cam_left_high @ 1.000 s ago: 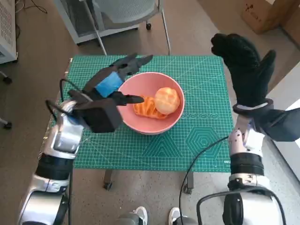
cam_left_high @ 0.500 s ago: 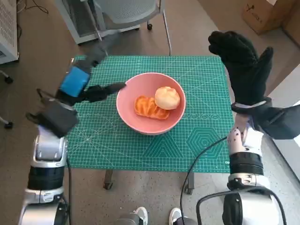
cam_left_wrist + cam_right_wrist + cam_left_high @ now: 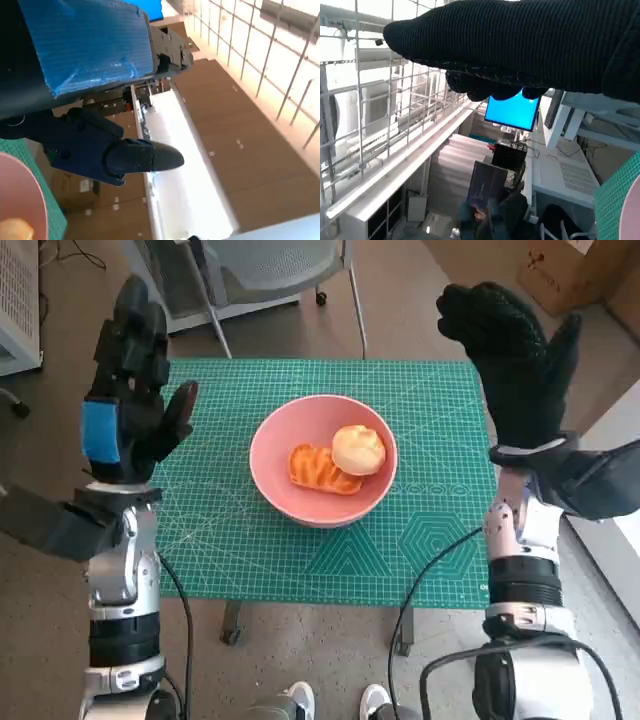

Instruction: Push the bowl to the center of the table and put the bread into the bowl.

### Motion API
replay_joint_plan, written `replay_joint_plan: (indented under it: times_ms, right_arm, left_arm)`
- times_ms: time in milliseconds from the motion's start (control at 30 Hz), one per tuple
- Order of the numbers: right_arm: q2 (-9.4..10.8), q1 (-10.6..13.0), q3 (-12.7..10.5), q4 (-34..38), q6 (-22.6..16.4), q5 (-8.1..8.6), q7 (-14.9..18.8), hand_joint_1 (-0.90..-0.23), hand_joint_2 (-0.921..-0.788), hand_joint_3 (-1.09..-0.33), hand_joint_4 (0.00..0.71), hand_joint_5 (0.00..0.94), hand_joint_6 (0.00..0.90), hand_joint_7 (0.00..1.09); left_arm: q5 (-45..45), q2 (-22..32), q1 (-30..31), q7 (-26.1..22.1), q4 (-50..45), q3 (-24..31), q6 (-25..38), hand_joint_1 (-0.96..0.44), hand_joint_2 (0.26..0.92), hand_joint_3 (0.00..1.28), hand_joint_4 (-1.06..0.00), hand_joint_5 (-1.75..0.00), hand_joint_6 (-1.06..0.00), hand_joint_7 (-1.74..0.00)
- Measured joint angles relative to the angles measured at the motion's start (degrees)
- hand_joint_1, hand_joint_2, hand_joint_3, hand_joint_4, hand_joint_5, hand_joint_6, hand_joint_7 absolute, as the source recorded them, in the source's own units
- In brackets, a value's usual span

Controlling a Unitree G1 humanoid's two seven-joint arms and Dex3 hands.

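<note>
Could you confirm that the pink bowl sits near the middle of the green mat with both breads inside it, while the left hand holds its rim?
Not quite: the head view shows the left hand raised beside the table, open and clear of the pink bowl. The rest holds: the bowl sits near the middle of the green mat with both breads inside.

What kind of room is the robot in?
Probably a lab or office workroom. There is a green cutting mat on a small table, an office chair, a cardboard box and a glowing screen.
</note>
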Motion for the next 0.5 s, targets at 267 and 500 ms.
replay_joint_plan:
  times_ms: [267,500]
  right_arm:
    - [0.09,-0.01,0.50,-0.67,0.56,-1.43,-3.51,-0.670,-0.921,-0.577,0.252,0.000,0.396,0.00]
    - [0.10,0.00,0.90,-0.80,0.44,-2.53,-5.40,-0.674,-0.921,-0.581,0.250,0.000,0.396,0.00]
  left_arm:
    - [-2.16,0.52,0.43,-1.01,-2.30,0.48,2.09,-0.72,0.921,0.36,-0.09,-0.03,-0.23,-0.04]
    - [-3.64,0.60,0.42,-1.75,-2.36,0.99,3.86,-0.74,0.921,0.35,-0.09,-0.03,-0.22,-0.05]
